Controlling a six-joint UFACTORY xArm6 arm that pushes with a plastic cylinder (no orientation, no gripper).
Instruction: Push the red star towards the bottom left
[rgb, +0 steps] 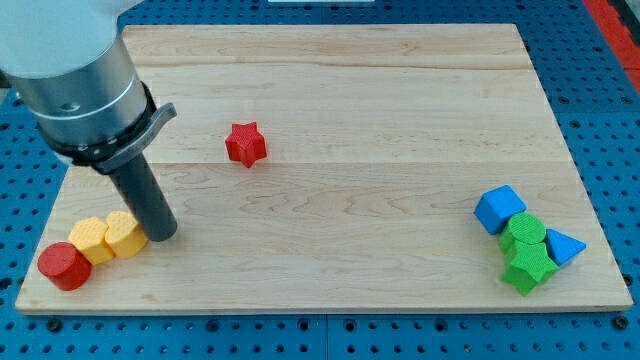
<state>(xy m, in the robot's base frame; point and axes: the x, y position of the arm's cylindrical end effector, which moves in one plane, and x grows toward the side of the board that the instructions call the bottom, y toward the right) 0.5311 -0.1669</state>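
Note:
The red star (245, 144) lies on the wooden board (330, 90), left of centre in the upper half. My tip (161, 234) stands at the lower left, touching or just beside the right yellow block (124, 233). The tip is below and to the left of the red star, well apart from it.
A second yellow block (90, 240) and a red cylinder (64, 266) lie in a row by the bottom left corner. At the lower right is a cluster: a blue cube (499, 209), a green block (524, 233), a green star (528, 267) and a blue triangle (562, 247).

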